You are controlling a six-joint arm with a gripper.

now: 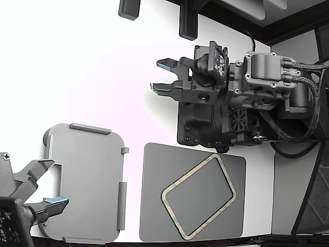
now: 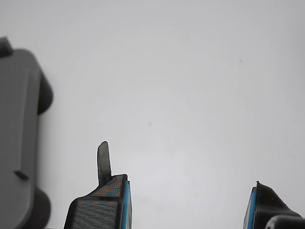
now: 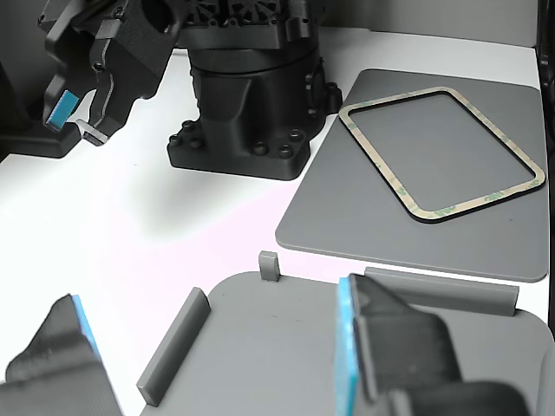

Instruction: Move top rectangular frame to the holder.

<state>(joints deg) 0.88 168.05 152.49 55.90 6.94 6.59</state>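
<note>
The top rectangular frame, a thin beige-tan outline with greenish mottling, lies askew on a dark grey mat. The holder, a light grey tray with raised edge tabs, sits on the exterior view's left of the mat. My gripper hangs open over bare white table, beyond the mat and clear of frame and holder. Nothing is between its blue-padded fingers; a thin grey blade sticks out from one fingertip.
The black arm base stands just behind the mat's far edge. A second arm's gripper, open with blue pads, hovers at the holder's outer edge. Cables and dark panels fill the exterior view's right.
</note>
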